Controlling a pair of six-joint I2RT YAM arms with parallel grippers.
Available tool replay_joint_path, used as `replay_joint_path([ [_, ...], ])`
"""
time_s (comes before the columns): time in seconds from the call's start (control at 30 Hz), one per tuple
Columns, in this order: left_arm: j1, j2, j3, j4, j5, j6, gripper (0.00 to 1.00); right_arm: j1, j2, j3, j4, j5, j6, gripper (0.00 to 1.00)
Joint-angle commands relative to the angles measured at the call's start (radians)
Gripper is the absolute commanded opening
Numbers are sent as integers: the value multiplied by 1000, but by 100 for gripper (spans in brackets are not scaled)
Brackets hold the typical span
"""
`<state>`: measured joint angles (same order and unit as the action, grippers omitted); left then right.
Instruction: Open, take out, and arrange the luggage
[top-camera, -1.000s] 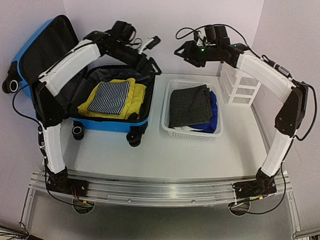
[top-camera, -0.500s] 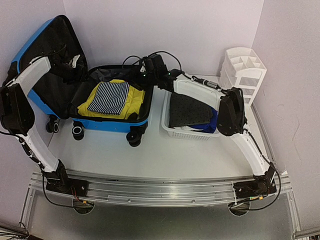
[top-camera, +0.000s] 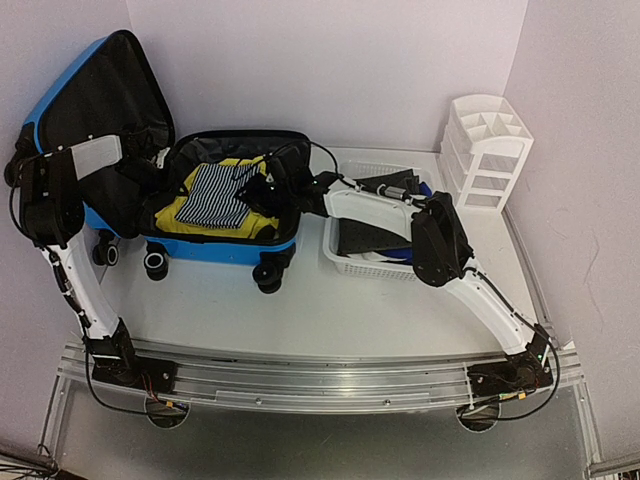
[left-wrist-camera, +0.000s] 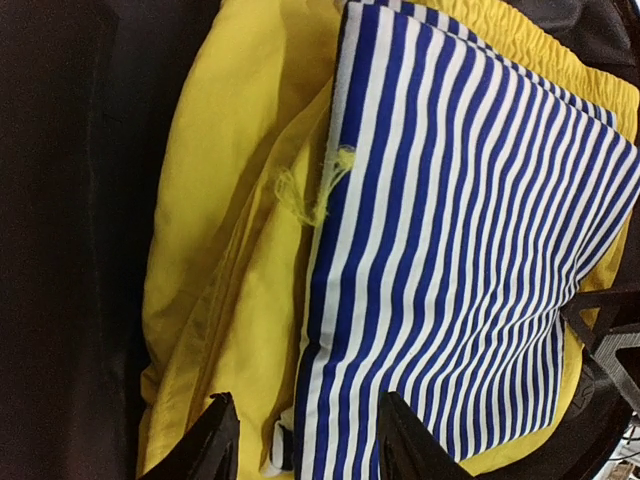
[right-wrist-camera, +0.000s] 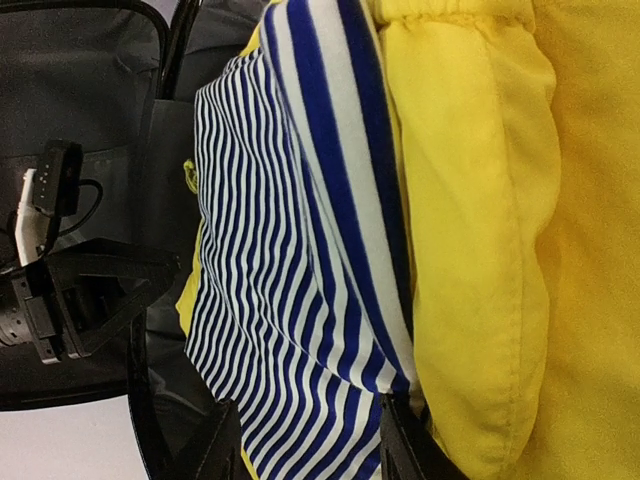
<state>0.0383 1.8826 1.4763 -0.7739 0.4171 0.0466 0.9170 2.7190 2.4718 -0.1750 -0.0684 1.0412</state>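
Note:
The luggage (top-camera: 225, 250), a bright blue hard-shell suitcase, lies open at the left with its black-lined lid (top-camera: 100, 90) standing up. Inside, a folded blue-and-white striped cloth (top-camera: 220, 195) rests on a yellow garment (top-camera: 175, 212). My left gripper (top-camera: 165, 158) is at the cloth's left side. In the left wrist view it (left-wrist-camera: 308, 445) is open, its fingers straddling a corner of the striped cloth (left-wrist-camera: 470, 230). My right gripper (top-camera: 258, 190) is low over the cloth's right edge. In the right wrist view it (right-wrist-camera: 308, 450) is open astride the striped cloth (right-wrist-camera: 280, 250), beside the yellow garment (right-wrist-camera: 500, 250).
A white slatted basket (top-camera: 375, 264) stands right of the suitcase, holding a dark folded cloth (top-camera: 360, 238) and something blue; my right arm reaches across it. A white drawer organiser (top-camera: 487, 150) sits at the back right. The suitcase's black wheels (top-camera: 268, 278) face the front.
Both arms swung in and came down into the suitcase, one to each side of the striped cloth. Both pairs of jaws have narrowed.

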Motion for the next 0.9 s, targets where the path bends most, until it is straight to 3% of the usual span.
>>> replay_joint_path([
  [0.0, -2, 7, -21, 66, 126, -26, 40, -8, -25, -10, -33, 67, 4, 42],
  [0.37, -3, 37, -63, 125, 129, -81, 41, 0, -58, 12, -126, 167, -74, 42],
  [0.67, -3, 87, -47, 137, 137, -92, 42, 0, 109, 173, -116, 54, -16, 43],
  [0.87, -4, 115, -35, 153, 163, -116, 35, -4, 141, 170, -59, 22, 12, 40],
])
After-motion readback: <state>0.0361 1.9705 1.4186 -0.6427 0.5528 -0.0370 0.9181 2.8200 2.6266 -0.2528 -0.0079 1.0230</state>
